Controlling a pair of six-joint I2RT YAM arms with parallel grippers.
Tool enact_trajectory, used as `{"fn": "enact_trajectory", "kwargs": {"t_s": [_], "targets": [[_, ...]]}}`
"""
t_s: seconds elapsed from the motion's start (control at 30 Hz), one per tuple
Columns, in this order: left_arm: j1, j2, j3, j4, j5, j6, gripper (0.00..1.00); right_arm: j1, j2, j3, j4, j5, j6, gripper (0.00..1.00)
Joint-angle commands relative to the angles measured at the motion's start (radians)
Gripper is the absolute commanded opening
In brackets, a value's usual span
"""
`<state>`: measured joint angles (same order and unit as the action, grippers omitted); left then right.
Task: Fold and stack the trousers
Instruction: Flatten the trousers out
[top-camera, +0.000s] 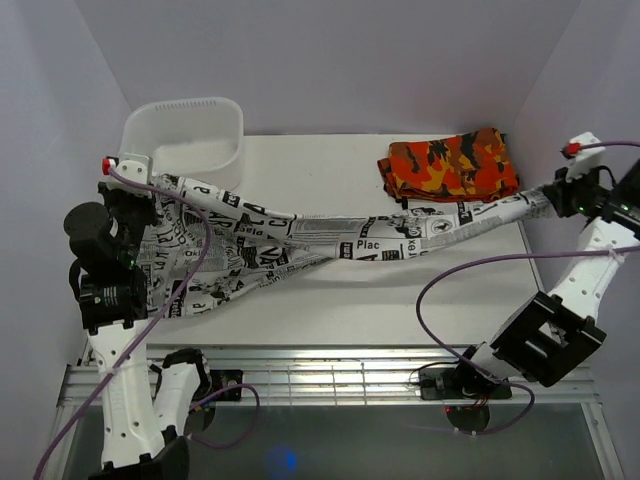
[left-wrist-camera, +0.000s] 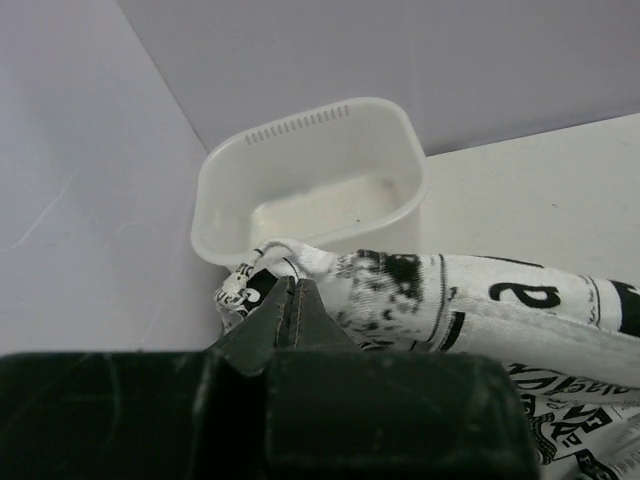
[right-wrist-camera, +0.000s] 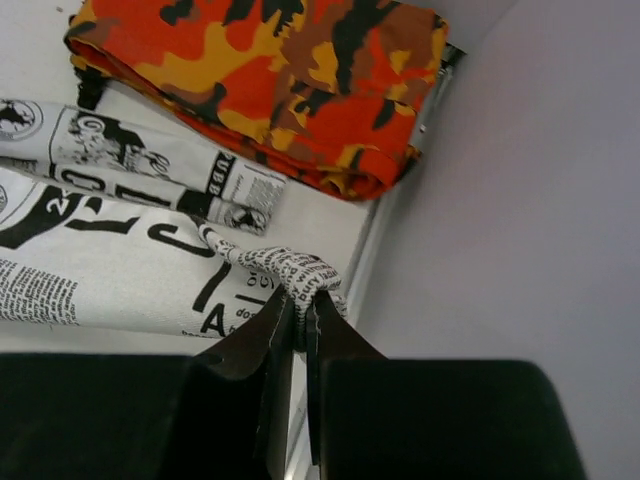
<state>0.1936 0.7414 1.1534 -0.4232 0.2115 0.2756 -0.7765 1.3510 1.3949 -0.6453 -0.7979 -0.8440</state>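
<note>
The trousers, white with black newspaper print, hang stretched across the table between both arms. My left gripper is shut on their left end, just in front of the tub; the pinched fabric bunches over the closed fingertips. My right gripper is shut on the right end at the table's right edge; a printed fold is clamped between the fingers. One trouser part sags down towards the front left.
A white plastic tub stands at the back left, also in the left wrist view. A folded orange, red and black camouflage garment lies at the back right, close to the right gripper. Grey walls enclose the table.
</note>
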Motion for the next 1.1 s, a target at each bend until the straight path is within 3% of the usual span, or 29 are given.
{"fn": "enact_trajectory", "kwargs": {"t_s": [0.0, 0.1, 0.13, 0.23, 0.37, 0.43, 0.47, 0.5, 0.53, 0.63, 0.7, 0.87, 1.0, 1.07], "targets": [[0.007, 0.079, -0.029, 0.134, -0.115, -0.007, 0.0, 0.272, 0.049, 0.001, 0.369, 0.256, 0.205, 0.08], [0.007, 0.17, -0.058, 0.194, -0.13, -0.01, 0.0, 0.365, 0.238, 0.117, 0.418, 0.39, 0.27, 0.08], [0.007, 0.199, -0.06, 0.22, -0.13, -0.013, 0.0, 0.406, 0.351, 0.232, 0.414, 0.411, 0.305, 0.08], [0.027, 0.323, -0.061, 0.276, -0.159, -0.022, 0.0, 0.454, 0.515, 0.497, 0.307, 0.466, 0.333, 0.08], [0.063, 0.484, -0.052, 0.325, -0.11, -0.044, 0.0, 0.493, 0.707, 0.651, 0.167, 0.528, 0.295, 0.09], [0.076, 0.545, -0.003, 0.284, -0.097, -0.041, 0.0, 0.511, 0.743, 0.662, 0.101, 0.563, 0.255, 0.29], [0.085, 0.573, 0.014, 0.265, -0.095, -0.047, 0.07, 0.51, 0.743, 0.658, 0.025, 0.572, 0.225, 0.65], [0.092, 0.616, 0.035, 0.239, -0.078, -0.049, 0.24, 0.505, 0.729, 0.633, 0.006, 0.58, 0.217, 0.83], [0.115, 0.628, 0.067, 0.188, -0.072, -0.058, 0.33, 0.491, 0.68, 0.601, -0.01, 0.585, 0.206, 0.89], [0.164, 0.61, 0.071, 0.132, 0.008, -0.061, 0.54, 0.442, 0.573, 0.429, -0.042, 0.522, 0.148, 0.91], [0.171, 0.595, 0.06, 0.089, 0.037, -0.038, 0.6, 0.427, 0.499, 0.336, -0.097, 0.511, 0.105, 0.87], [0.227, 0.572, 0.048, -0.1, 0.138, 0.029, 0.64, 0.404, 0.473, 0.184, -0.188, 0.473, -0.032, 0.7], [0.277, 0.593, 0.048, -0.248, 0.192, 0.086, 0.65, 0.404, 0.578, 0.19, -0.194, 0.465, 0.038, 0.69], [0.32, 0.601, 0.032, -0.296, 0.216, 0.118, 0.65, 0.401, 0.641, 0.223, -0.165, 0.45, 0.112, 0.73]]}}
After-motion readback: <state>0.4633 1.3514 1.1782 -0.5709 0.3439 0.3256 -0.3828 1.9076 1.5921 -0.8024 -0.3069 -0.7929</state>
